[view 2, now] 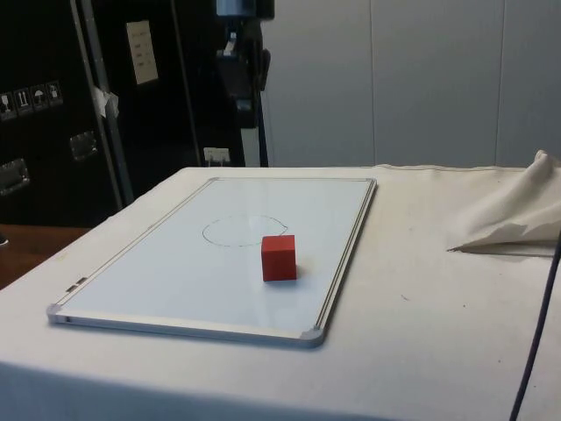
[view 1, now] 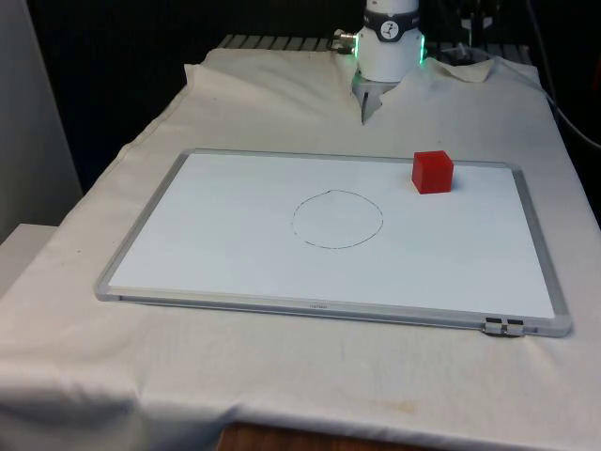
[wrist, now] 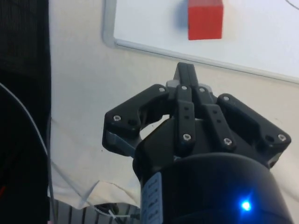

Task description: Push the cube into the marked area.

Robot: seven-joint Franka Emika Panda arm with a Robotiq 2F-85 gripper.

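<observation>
We find the pincer (view 1: 364, 113) hanging high above the whiteboard (view 1: 235, 254) and touching nothing. In the wrist view the pincer (wrist: 186, 74) has its two fingers (wrist: 185, 93) pressed together into a single narrow tip, with no gap between them and nothing held. In the side view the pincer (view 2: 241, 105) hangs high above the near part of the board, its tip pointing down.

We locate the red cube (view 1: 432, 172) on the whiteboard, ahead of the pincer tip and off to the front view's left of it, near the board's far edge and its corner on that side. The cube and the pincer are apart, with the pincer high above the board. In the wrist view the red cube (wrist: 205, 18) sits just inside the frame (wrist: 110, 23), straight ahead of the closed tip.

We see the marked area as a thin hand-drawn circle (view 1: 337, 219) near the middle of the board, nearer the camera than the pincer. The cube stands outside this circle, apart from its line, on the front view's right of it. In the side view the red cube (view 2: 279, 257) sits just beside the circle (view 2: 241, 231), between it and the board's frame.
</observation>
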